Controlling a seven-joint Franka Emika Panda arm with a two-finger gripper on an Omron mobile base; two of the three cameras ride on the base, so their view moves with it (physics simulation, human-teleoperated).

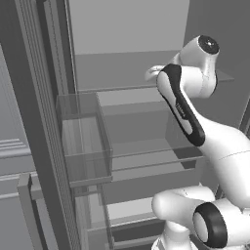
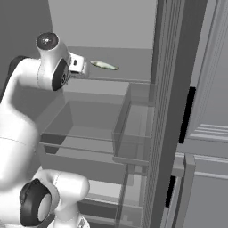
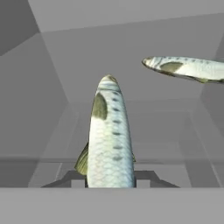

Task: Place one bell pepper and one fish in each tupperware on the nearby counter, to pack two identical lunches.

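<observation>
Silver fish (image 3: 110, 140) | clamped in gripper (image 3: 109, 179) | second fish (image 3: 186, 68) lies beyond

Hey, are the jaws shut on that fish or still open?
Shut on it: in the hand view the fish stands between the two finger tips, which sit against its sides. A second fish lies beyond.

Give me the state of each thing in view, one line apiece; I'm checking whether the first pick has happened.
Hand: shut on the near fish.
Near fish: gripped around its middle between the fingertips, head pointing away from the hand.
Second fish: lying free on the fridge shelf, apart from the hand.
Fridge door: open.
</observation>
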